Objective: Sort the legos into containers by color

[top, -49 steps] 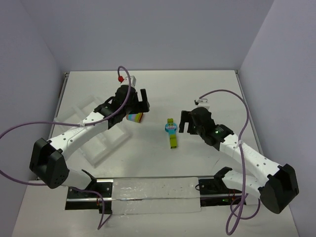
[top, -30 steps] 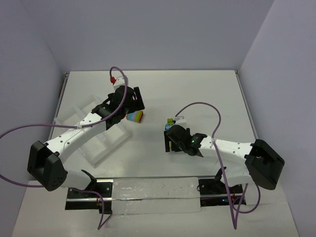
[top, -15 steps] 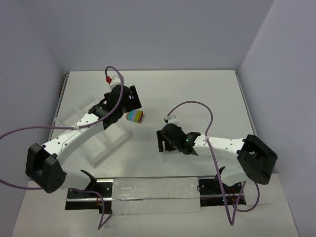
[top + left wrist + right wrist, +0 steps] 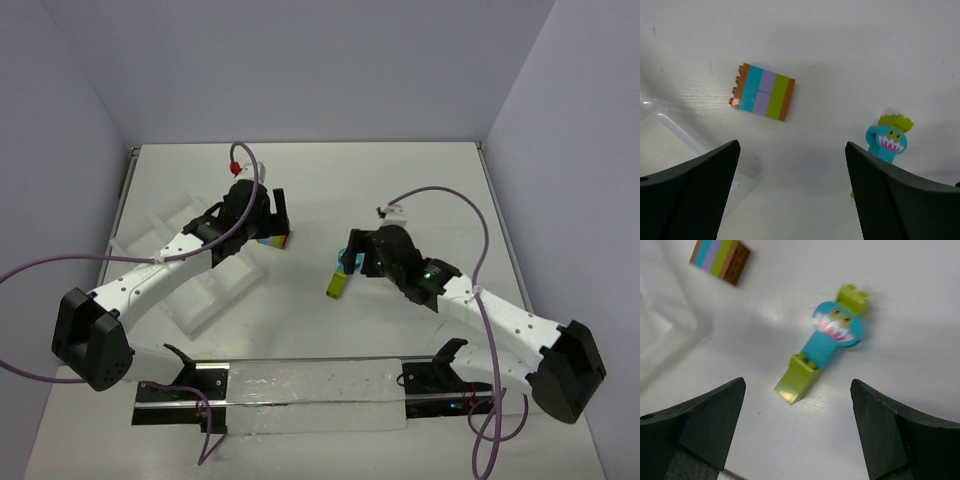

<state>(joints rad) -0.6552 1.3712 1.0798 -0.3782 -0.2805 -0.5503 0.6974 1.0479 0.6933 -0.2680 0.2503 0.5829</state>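
Left gripper (image 4: 791,145): I read its jaws as spread wide with nothing between them; it hangs over the bench (image 4: 400,190) beside the tray.
Right gripper (image 4: 797,382): jaws equally wide apart, holding nothing, poised above the toothy figure.
Striped stack (image 4: 762,92): orange, teal, purple, lime and orange layers clipped together, lying flat on the bench near the tray's edge.
Toothy figure (image 4: 827,342): teal piece with a printed face and lime bricks at both ends, lying on the bench apart from the stack.
Tray (image 4: 200,305): clear, on the left under the left arm; I cannot tell its contents.
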